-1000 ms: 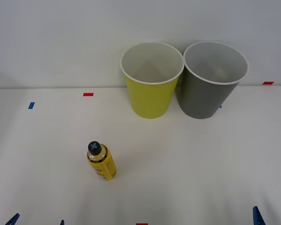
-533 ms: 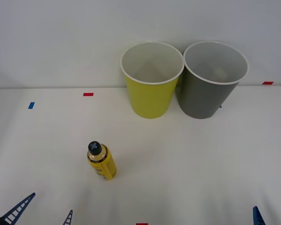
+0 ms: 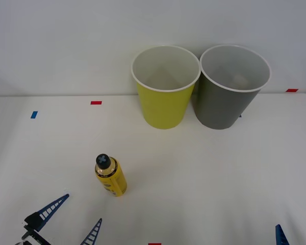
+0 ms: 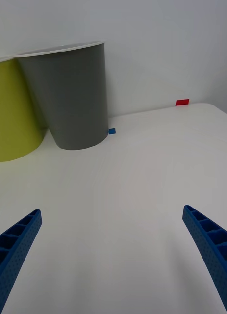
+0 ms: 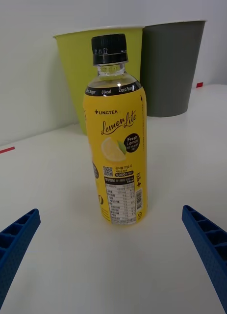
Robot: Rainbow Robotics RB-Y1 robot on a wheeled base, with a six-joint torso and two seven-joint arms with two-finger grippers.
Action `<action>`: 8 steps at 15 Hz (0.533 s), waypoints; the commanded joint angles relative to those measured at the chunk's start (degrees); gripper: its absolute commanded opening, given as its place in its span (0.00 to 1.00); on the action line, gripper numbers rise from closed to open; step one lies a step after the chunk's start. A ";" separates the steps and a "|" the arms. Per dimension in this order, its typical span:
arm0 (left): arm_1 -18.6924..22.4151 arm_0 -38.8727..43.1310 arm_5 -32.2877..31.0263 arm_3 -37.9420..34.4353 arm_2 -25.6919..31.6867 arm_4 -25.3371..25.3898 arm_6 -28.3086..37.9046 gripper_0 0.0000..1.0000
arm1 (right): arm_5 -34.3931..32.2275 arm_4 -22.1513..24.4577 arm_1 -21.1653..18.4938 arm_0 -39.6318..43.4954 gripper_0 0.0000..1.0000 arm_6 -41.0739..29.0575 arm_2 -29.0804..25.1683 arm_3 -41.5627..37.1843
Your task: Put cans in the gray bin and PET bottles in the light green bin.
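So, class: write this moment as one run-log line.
left pincer: open, near bottle | right pincer: open, idle at table edge | bottle: upright on table | green bin, gray bin: side by side

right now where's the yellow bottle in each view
Front view: the yellow bottle stands left of centre, just ahead of the open left pincer.
Left wrist view: centre of the picture.
Right wrist view: not in it.
Shared landmark: the light green bin.

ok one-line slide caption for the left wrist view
Open left gripper faces the upright PET bottle, the light green bin and gray bin behind it.
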 commanded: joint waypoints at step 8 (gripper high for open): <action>3.24 -11.69 4.04 0.23 -6.59 6.97 -0.85 1.00 | 0.00 0.00 0.00 0.00 1.00 0.00 0.00 0.00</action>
